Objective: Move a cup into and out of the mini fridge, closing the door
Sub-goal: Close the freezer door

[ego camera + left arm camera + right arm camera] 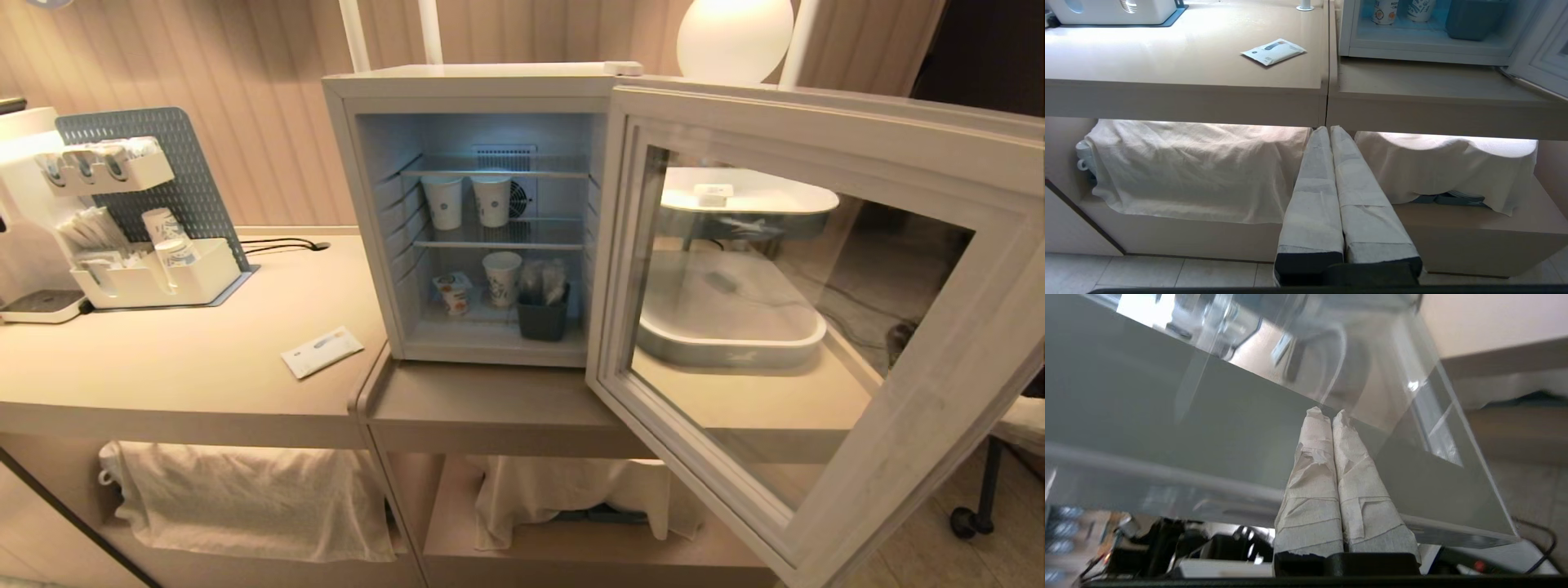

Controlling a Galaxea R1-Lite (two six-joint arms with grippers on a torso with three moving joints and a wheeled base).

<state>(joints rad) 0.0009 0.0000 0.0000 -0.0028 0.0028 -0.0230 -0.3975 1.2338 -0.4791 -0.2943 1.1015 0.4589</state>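
Observation:
The mini fridge [473, 86] stands open on the counter. Its door [816, 114] is swung far out to the right. On the fridge floor at the left stands the cup [454, 292], a small white tub with an orange mark; it also shows in the left wrist view as the cup [1384, 11]. Only my right gripper appears in the head view. My left gripper [1329, 130] is shut and empty, low in front of the counter's edge. My right gripper [1327, 414] is shut and empty, its tips close to the door's glass [1167, 416]; I cannot tell if they touch.
Taller paper cups [442, 202] stand on the wire shelf, one more [501, 278] beside a dark bin [543, 314]. A sachet [322, 352] lies on the counter [163, 367]. A white organiser [155, 269] is at far left. Cloths [245, 498] cover the lower shelves.

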